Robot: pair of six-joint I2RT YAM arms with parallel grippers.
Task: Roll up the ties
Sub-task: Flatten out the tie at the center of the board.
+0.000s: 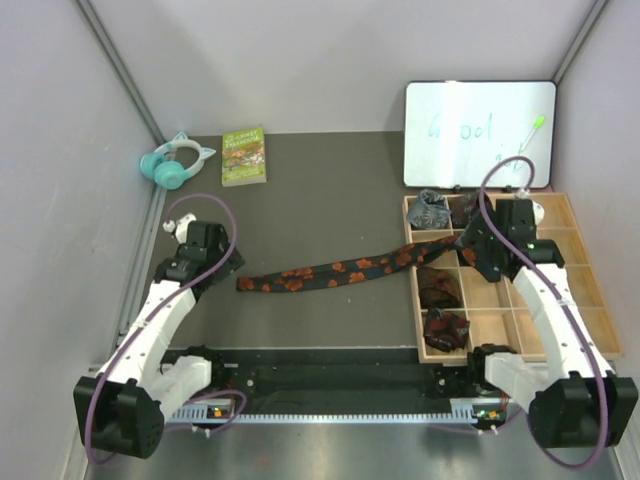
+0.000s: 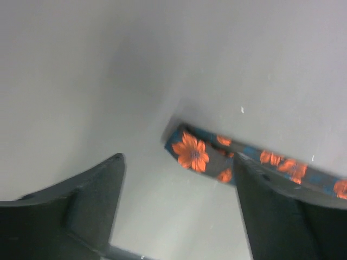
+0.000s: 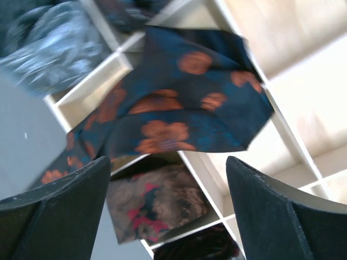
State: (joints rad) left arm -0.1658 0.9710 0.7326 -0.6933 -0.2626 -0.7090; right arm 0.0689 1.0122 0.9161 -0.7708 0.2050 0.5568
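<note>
A long black tie with orange-red flowers (image 1: 340,270) lies unrolled across the table. Its narrow end (image 2: 191,152) is near my left gripper (image 1: 222,270), and its wide end (image 3: 187,108) lies over the wooden tray (image 1: 580,290). My left gripper (image 2: 179,160) is open and empty, just short of the narrow tip. My right gripper (image 3: 168,160) is open and empty, above the wide end. Rolled ties sit in tray compartments: a grey one (image 1: 430,208), a dark brown one (image 1: 438,288) and a maroon one (image 1: 446,328).
A whiteboard (image 1: 478,133) with a green marker (image 1: 533,128) leans at the back right. A green book (image 1: 243,155) and teal headphones (image 1: 175,162) lie at the back left. Grey walls close in both sides.
</note>
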